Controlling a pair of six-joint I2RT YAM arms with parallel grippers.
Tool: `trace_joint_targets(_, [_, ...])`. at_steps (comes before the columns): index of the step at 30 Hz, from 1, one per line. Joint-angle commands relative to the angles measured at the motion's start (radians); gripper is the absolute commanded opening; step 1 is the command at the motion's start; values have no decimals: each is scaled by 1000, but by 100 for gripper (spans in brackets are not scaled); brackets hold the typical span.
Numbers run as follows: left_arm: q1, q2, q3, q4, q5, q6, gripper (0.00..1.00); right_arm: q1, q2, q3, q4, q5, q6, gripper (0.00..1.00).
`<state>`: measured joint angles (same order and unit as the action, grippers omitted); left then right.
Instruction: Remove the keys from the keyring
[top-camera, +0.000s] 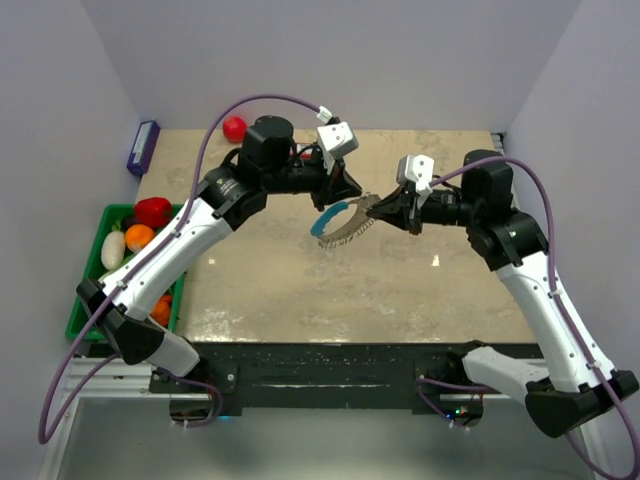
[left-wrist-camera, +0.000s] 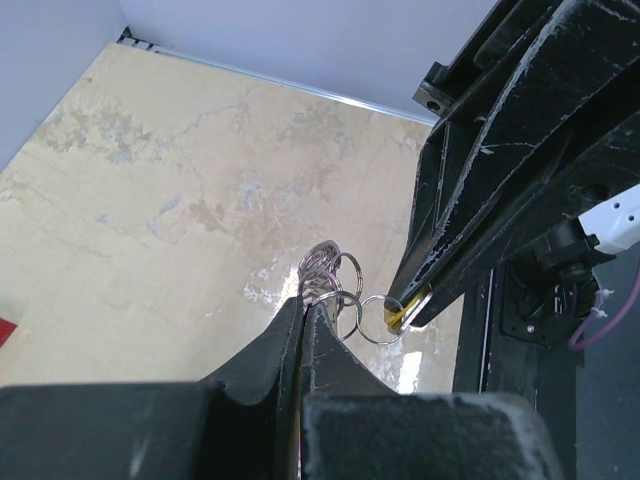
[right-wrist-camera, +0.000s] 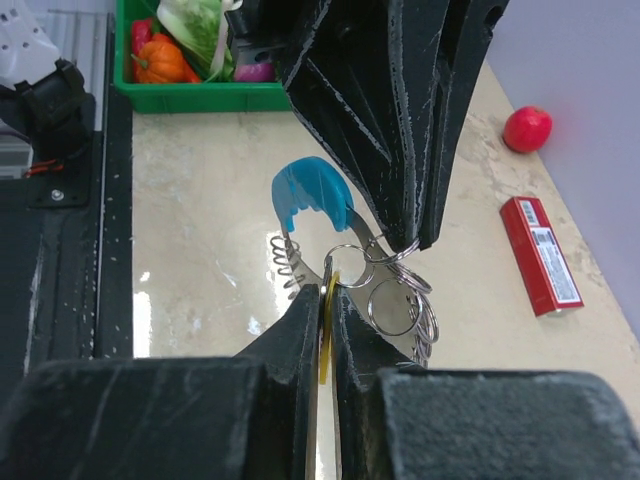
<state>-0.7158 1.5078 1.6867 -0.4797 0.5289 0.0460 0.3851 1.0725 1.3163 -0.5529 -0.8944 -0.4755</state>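
Top view, left gripper: reaches in from the left over the middle of the table, fingertips pinched together at the top of the keyring.
Top view, right gripper: faces it from the right, tips almost meeting the left's. How far it is closed cannot be told from here.
Top view, keyring: hangs between the two grippers, its light-blue segment on the left side.
Top view, surroundings: red ball near the far edge, green bin of toy produce at the left edge.
Left wrist view, left gripper: fingers shut, silver rings of the keyring sticking out past the tips.
Left wrist view, right gripper: tips clamp a small brass-yellow key that hangs on one ring.
Right wrist view, right gripper: fingers closed tight on the key, seen edge-on as a yellow strip.
Right wrist view, left gripper: comes in from above, tips closed on the rings.
Right wrist view, keyring: blue segment and a wire coil to the left, rings to the right.
Right wrist view, table: red box lying flat, red ball beyond it.
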Motion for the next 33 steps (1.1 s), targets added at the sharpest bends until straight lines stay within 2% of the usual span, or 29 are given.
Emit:
trace_joint_targets(1, [41,-24,-4,153,-231,71,0,-9,-31,70,-101,-254,106,0])
trace_joint_targets(20, [27,-11,8,136,-227,84,0,-195,23,161,28,-547,429,0])
trace_joint_targets(24, [26,-12,5,135,-219,87,0,-213,24,135,123,-566,561,0])
trace_joint_targets(33, [19,-9,8,122,-141,103,0,-215,37,175,212,-597,682,0])
